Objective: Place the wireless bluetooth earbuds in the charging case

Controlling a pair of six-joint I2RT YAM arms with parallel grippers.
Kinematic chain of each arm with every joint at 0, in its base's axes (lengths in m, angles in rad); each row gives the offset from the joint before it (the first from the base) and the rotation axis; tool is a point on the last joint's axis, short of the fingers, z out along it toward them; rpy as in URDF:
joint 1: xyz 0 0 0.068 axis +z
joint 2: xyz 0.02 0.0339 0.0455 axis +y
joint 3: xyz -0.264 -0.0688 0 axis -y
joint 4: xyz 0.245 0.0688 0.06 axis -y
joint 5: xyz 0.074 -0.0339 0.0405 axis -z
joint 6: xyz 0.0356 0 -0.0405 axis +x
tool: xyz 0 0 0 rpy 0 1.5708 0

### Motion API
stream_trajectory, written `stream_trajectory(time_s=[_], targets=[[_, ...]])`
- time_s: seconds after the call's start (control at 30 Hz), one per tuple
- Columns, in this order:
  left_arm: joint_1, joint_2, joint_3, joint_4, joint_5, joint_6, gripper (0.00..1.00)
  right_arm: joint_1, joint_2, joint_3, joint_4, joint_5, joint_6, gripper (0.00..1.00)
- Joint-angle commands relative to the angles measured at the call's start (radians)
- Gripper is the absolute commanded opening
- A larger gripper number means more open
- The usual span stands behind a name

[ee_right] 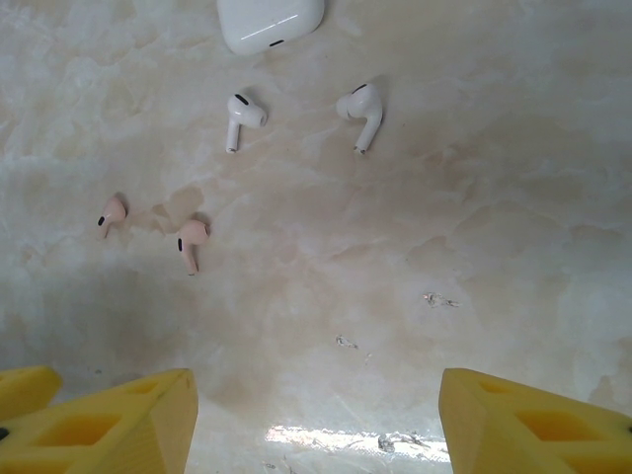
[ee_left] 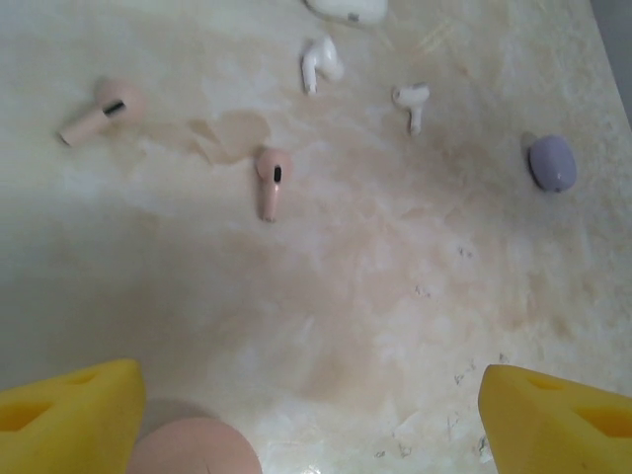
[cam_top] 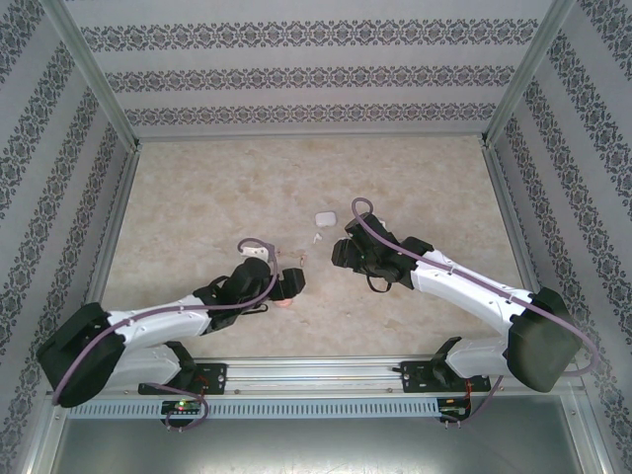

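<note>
Surface: beige marbled tabletop (cam_top: 197, 197), closed in by patterned wallpaper walls (cam_top: 296, 79)
Left gripper (ee_left: 308, 380): jaws spread wide, with nothing between the yellow fingers (ee_left: 69, 415); it hangs low over the table
Right gripper (ee_right: 316, 385): jaws apart and empty, with bare marble between them
Pink earbuds: both loose on the table; the nearer one (ee_left: 270, 178) lies ahead of the left jaws, a little left of centre, and the other (ee_left: 99, 111) lies further off to the left
Pink charging case (ee_left: 193, 449): a round dome at the bottom edge of the left wrist view, just beside one finger; whether they touch I cannot tell
White earbuds: two, side by side (ee_right: 242, 117) (ee_right: 360, 109), ahead of the right jaws and just short of the white charging case (ee_right: 270, 22), whose lid looks down
Purple oval thing (ee_left: 552, 163): off to the right in the left wrist view, too blurred to call case or earbud
Long axis: the nearer pink earbud's stem points back toward the left wrist camera, so it runs crosswise to the line on which the fingers close; this suits a pinch across the stem
Nearer arm: the left for the pink pair, the right for the white pair
Progress, as judged: no earbud sits in a case yet
Next move, as judged: the left arm reaches forward and down, shifting slightly left onto the stem
Risk: a tiny, smooth earbud may skid or roll on the marble as the fingers close
</note>
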Motion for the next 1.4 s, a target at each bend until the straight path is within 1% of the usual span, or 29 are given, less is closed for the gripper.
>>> stream_trajectory(time_s=[0.0, 0.07, 0.17, 0.37, 0.53, 0.97, 1.37], targets=[[-0.012, -0.049, 0.066, -0.241, -0.086, -0.026, 0.87, -0.003, -0.008, 0.001, -0.001, 0.009, 0.003, 0.66], [-0.013, -0.060, 0.070, -0.288, -0.076, -0.042, 0.87, -0.003, -0.005, 0.003, -0.001, 0.010, 0.003, 0.66], [-0.012, -0.064, 0.055, -0.301, -0.050, -0.067, 0.87, -0.002, -0.006, 0.005, -0.002, 0.011, -0.001, 0.66], [-0.013, -0.048, 0.002, -0.238, -0.019, -0.097, 0.87, -0.006, -0.011, 0.002, 0.000, 0.012, -0.001, 0.66], [-0.020, 0.000, -0.013, -0.188, 0.018, -0.123, 0.87, -0.007, -0.012, 0.002, -0.003, 0.011, -0.005, 0.67], [-0.105, 0.079, -0.019, -0.107, 0.018, -0.202, 0.87, -0.012, -0.007, 0.000, 0.001, 0.010, -0.007, 0.67], [-0.183, 0.176, 0.030, -0.039, 0.006, -0.238, 0.87, -0.016, -0.013, -0.009, 0.003, 0.007, -0.009, 0.66]])
